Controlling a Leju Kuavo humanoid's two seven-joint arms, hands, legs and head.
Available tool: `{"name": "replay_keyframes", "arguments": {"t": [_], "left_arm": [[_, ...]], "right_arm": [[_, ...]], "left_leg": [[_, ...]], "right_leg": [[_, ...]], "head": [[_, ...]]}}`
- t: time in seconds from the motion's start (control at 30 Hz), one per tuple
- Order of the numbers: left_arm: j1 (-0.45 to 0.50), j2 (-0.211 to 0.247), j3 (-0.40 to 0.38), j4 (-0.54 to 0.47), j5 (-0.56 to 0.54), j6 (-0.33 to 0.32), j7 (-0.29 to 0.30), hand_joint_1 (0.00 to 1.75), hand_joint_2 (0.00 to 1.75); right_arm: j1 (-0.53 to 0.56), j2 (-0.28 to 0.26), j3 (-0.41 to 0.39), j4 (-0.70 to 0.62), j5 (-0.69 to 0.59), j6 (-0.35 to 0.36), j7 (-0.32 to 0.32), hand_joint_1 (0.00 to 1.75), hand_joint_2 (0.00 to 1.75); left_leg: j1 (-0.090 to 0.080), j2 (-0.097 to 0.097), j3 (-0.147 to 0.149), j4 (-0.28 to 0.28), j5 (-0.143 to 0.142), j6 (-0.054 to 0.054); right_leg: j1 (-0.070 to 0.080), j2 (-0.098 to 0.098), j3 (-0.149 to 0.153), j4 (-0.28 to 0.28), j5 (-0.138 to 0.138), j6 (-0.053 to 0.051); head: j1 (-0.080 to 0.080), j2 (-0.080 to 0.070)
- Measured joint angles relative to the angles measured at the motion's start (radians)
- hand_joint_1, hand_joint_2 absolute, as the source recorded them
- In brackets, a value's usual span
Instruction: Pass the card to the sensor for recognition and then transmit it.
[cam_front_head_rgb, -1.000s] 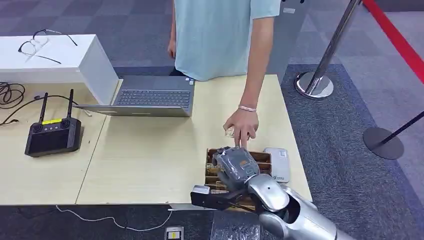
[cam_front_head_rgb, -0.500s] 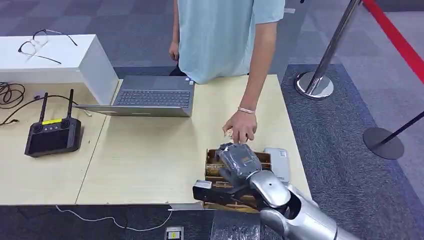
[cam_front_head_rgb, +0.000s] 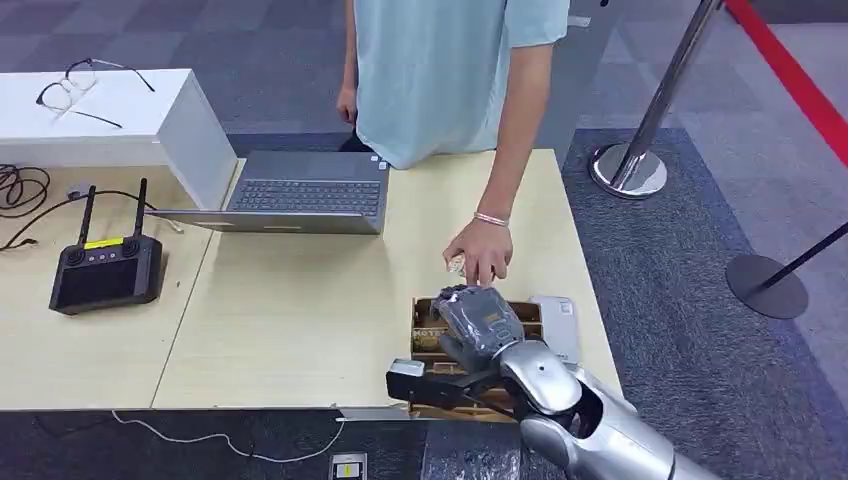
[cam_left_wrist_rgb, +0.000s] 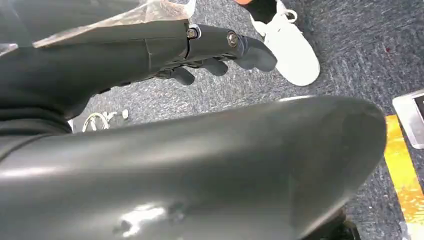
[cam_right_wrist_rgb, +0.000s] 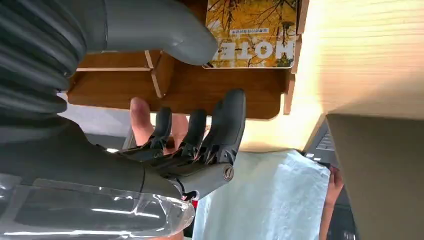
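A wooden card box (cam_front_head_rgb: 424, 352) stands near the table's front edge. In it lies a card (cam_right_wrist_rgb: 252, 32) with a yellow autumn picture and white lettering, also seen as the card (cam_front_head_rgb: 428, 334) at the box's left end. My right hand (cam_front_head_rgb: 476, 320) hovers over the box with fingers (cam_right_wrist_rgb: 226, 127) spread and the thumb tip over the card's edge; nothing is gripped. A white flat sensor (cam_front_head_rgb: 563, 312) lies just right of the box. My left hand (cam_left_wrist_rgb: 215, 47) hangs above the carpet, holding nothing.
A person in a light blue shirt (cam_front_head_rgb: 440, 70) stands behind the table, one hand (cam_front_head_rgb: 482, 254) on the table just beyond the box. An open laptop (cam_front_head_rgb: 300, 195), a black controller (cam_front_head_rgb: 105, 272), a white block (cam_front_head_rgb: 110, 115) and stanchions (cam_front_head_rgb: 630, 165) are around.
My right hand has crept slightly forward over the box. The person's hand has stayed in about the same place.
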Motion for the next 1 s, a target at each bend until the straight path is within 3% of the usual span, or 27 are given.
{"name": "replay_keyframes", "arguments": {"t": [0.77, 0.83, 1.0], "left_arm": [[0.000, 0.000, 0.000, 0.000, -0.006, 0.000, 0.000, 0.00, 0.00], [0.000, 0.000, 0.000, 0.000, -0.006, 0.000, 0.000, 0.00, 0.00], [0.000, 0.000, 0.000, 0.000, -0.005, 0.000, 0.000, 0.00, 0.00]], "right_arm": [[0.005, 0.000, 0.000, 0.026, -0.019, -0.003, 0.000, 1.06, 1.75], [0.005, 0.000, 0.000, 0.027, -0.024, -0.005, 0.000, 1.17, 1.75], [0.005, 0.000, 0.000, 0.039, -0.033, -0.016, 0.000, 1.15, 1.75]], "left_leg": [[0.000, 0.000, 0.000, 0.000, 0.000, 0.000], [0.000, 0.000, 0.000, 0.000, 0.000, 0.000], [0.000, 0.000, 0.000, 0.000, 0.000, 0.000]], "right_leg": [[0.000, 0.000, 0.000, 0.000, 0.000, 0.000], [0.000, 0.000, 0.000, 0.000, 0.000, 0.000], [0.000, 0.000, 0.000, 0.000, 0.000, 0.000]], "head": [[0.000, 0.000], [0.000, 0.000], [0.000, 0.000]]}}
